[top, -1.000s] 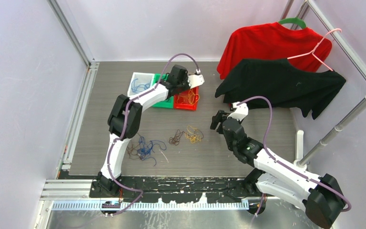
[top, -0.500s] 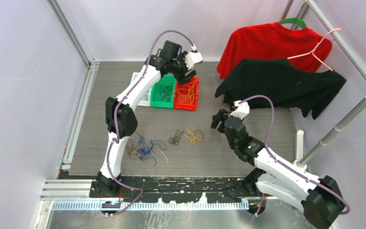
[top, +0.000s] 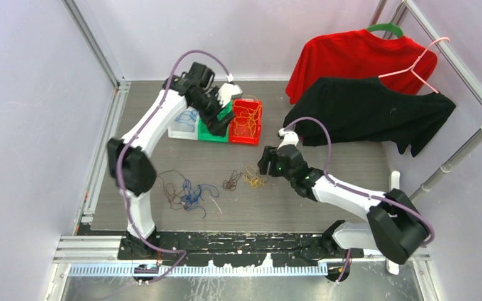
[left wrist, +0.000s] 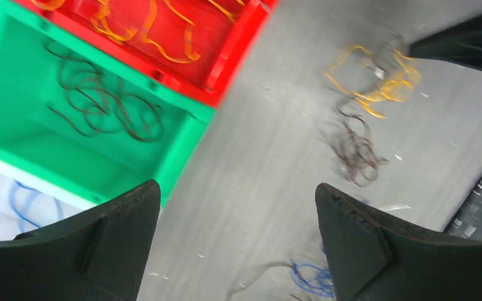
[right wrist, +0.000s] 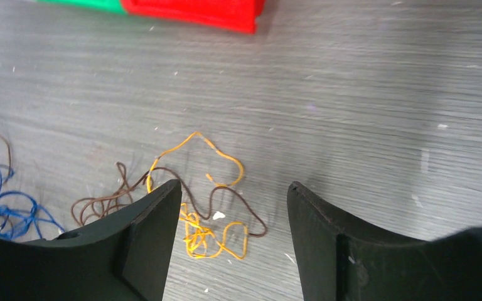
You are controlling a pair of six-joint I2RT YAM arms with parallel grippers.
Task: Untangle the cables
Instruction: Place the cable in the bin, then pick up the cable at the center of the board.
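Loose cables lie on the grey table: an orange clump [top: 255,177] [right wrist: 207,232], a dark brown clump [top: 231,182] [right wrist: 107,200] and a blue and brown tangle [top: 188,193] [right wrist: 0,207]. In the right wrist view a brown strand crosses the orange clump. My right gripper [top: 265,164] [right wrist: 233,194] hangs open just above and right of the orange clump, holding nothing. My left gripper [top: 219,125] [left wrist: 238,200] is open and empty over the near edge of the green bin [top: 208,133] [left wrist: 12,125]. That bin holds brown cables [left wrist: 100,106].
A white bin [top: 177,129] with blue cables and a red bin [top: 247,140] with orange cables [left wrist: 157,37] flank the green one. A red shirt [top: 351,59] and a black shirt [top: 376,110] hang from a rack at the back right, the black one on a pink hanger [top: 423,63].
My left arm swung left from above the red bin to the green bin and its jaws opened wide. My right arm moved left and closer to the orange clump.
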